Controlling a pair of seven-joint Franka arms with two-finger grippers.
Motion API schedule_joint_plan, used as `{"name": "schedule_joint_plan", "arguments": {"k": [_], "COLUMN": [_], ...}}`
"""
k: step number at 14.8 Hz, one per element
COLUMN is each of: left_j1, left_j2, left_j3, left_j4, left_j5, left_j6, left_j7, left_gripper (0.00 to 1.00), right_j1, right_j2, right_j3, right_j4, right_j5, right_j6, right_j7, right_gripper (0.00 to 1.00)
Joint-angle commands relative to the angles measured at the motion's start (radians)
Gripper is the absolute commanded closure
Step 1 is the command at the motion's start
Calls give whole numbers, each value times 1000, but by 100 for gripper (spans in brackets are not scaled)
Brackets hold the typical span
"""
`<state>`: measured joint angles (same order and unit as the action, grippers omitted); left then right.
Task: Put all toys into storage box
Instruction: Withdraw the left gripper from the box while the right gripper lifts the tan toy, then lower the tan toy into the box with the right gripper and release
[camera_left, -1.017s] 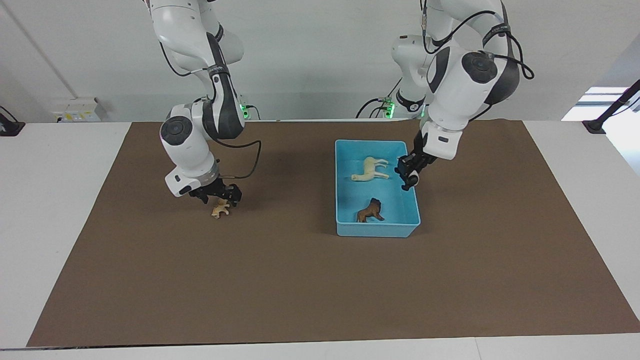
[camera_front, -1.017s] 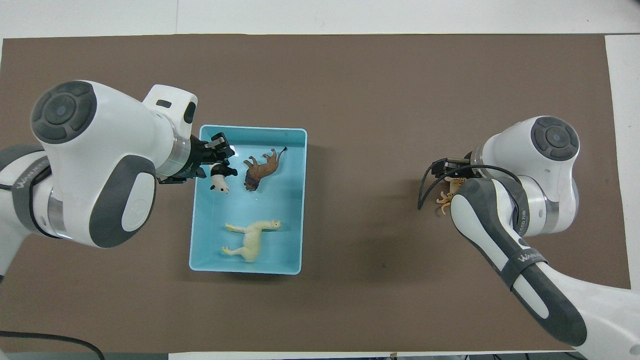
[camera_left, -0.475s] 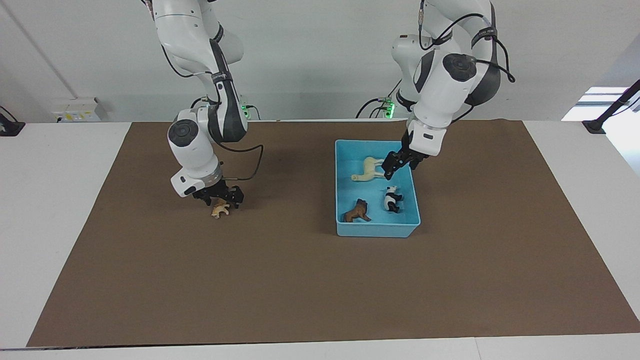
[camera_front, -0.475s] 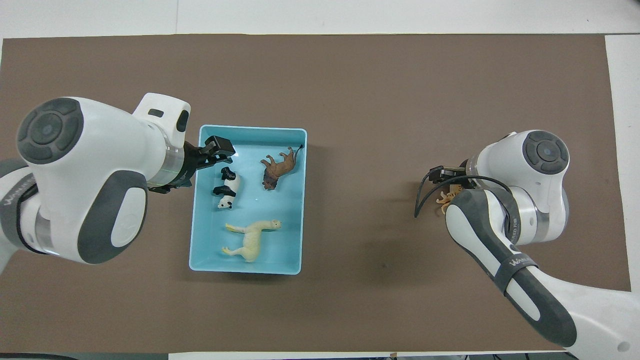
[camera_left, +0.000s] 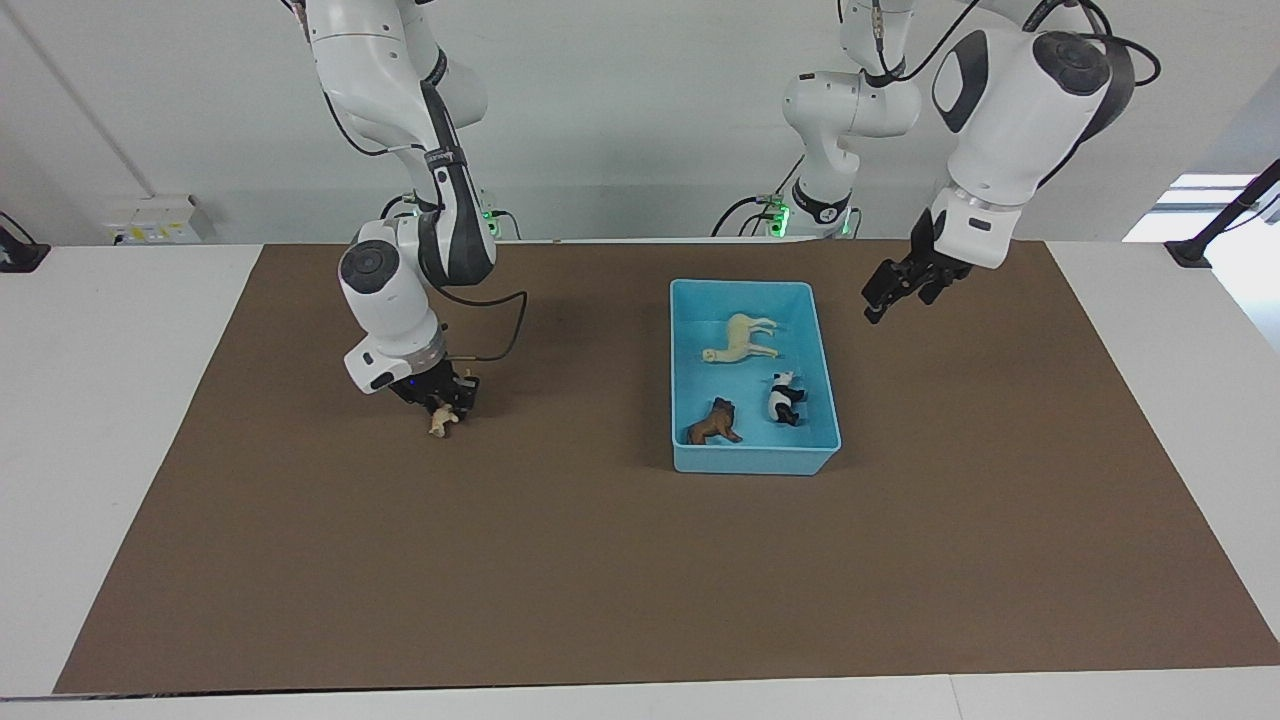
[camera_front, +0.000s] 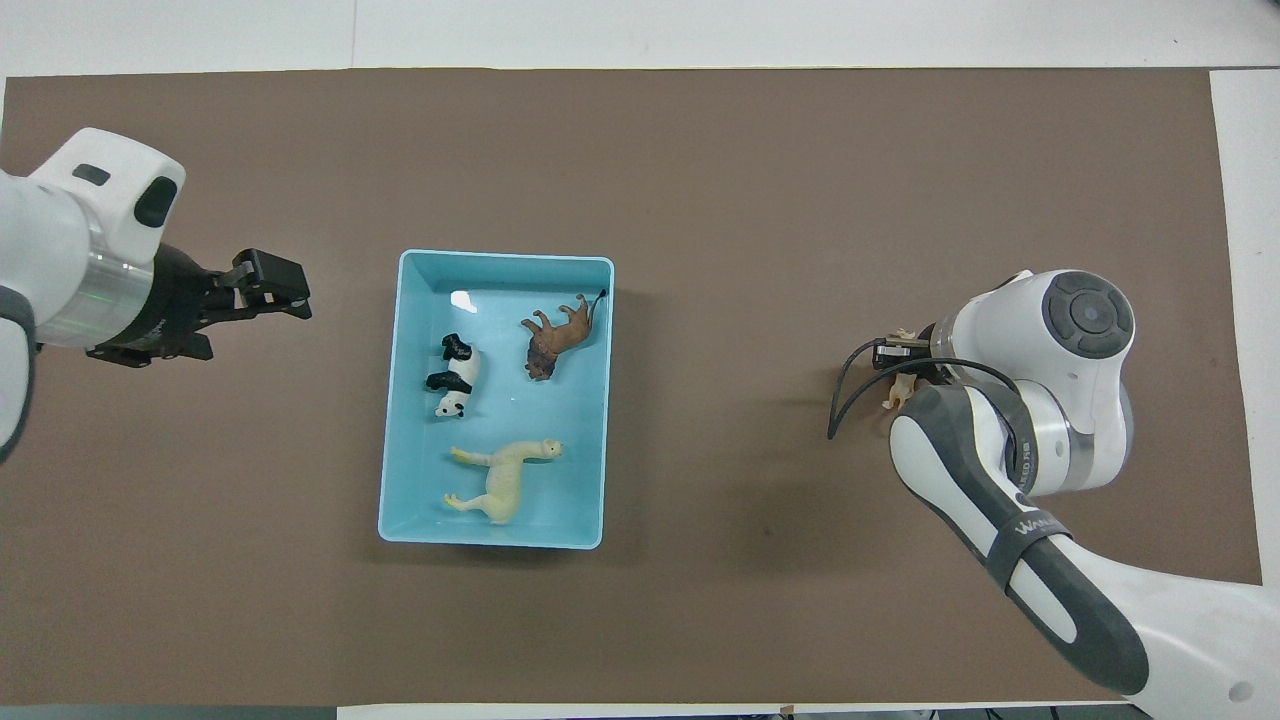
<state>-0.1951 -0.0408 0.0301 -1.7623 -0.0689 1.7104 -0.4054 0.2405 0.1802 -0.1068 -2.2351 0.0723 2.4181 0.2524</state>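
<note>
The light blue storage box (camera_left: 752, 458) (camera_front: 505, 257) holds the cream-white horse (camera_left: 741, 340) (camera_front: 503, 478), the brown lion (camera_left: 714, 424) (camera_front: 556, 336) and the panda (camera_left: 785, 397) (camera_front: 452, 375), all lying down. My left gripper (camera_left: 893, 292) (camera_front: 272, 292) is open and empty, raised over the mat beside the box, toward the left arm's end. My right gripper (camera_left: 441, 402) (camera_front: 903, 362) is low at the mat toward the right arm's end, shut on the tan spotted big cat (camera_left: 438, 424) (camera_front: 893, 397), which my wrist mostly hides from above.
A brown mat (camera_left: 600, 560) (camera_front: 760, 200) covers most of the white table (camera_left: 110, 330). A black cable (camera_front: 848, 385) loops out from my right wrist. Nothing else stands on the mat.
My left gripper let the panda drop into the box, then rose and pulled out toward the left arm's end. My right gripper closed on the big cat, which turned under it.
</note>
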Motion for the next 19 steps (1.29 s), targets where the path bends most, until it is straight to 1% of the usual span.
{"name": "schedule_joint_plan", "arguments": {"k": [1,3,4,5,6,7,8,9,11,12,13,16,17,19], "left_j1": [57,97,120,169,193,189,189,194,189,192,197,191,191,192], "left_j2": [13,34,38,39,47,71,96,101,93,87,79,61,62,67], "left_j3": [-5,-2,-15,-37,-47,-53,-55,-55,-61,-64,-64,-64,-64,-64], "left_j4": [93,110,127,148,153,165,211,230,227,225,222,190,190,201], "left_j5": [26,29,31,34,29,32,29,21,52,52,52,52,52,55], "left_j6": [-129,-141,-171,-199,-195,-205,-219,-232,-253,-250,-256,-255,-249,-245], "left_j7": [181,230,276,310,322,324,323,323,335,336,339,350,368,388], "left_gripper": [0,0,0,0,0,0,0,0,0,0,0,0,0,0], "right_j1": [-6,-13,-17,-10,-4,-3,9,37,104,165,221,347,390,454], "right_j2": [-4,-1,2,8,19,22,36,59,123,148,156,160,177,214], "right_j3": [4,2,2,4,4,10,16,19,19,19,19,19,18,18], "right_j4": [43,174,248,318,397,463,538,617,783,836,847,847,850,850], "right_j5": [11,12,12,14,15,32,59,88,138,141,136,130,130,130], "right_j6": [-41,-204,-287,-359,-425,-466,-506,-548,-621,-622,-607,-513,-479,-366], "right_j7": [-7,-4,-1,4,17,43,77,114,235,317,370,441,496,600], "right_gripper": [100,100,100,100,100,100,100,100,100,100,100,100,100,100]}}
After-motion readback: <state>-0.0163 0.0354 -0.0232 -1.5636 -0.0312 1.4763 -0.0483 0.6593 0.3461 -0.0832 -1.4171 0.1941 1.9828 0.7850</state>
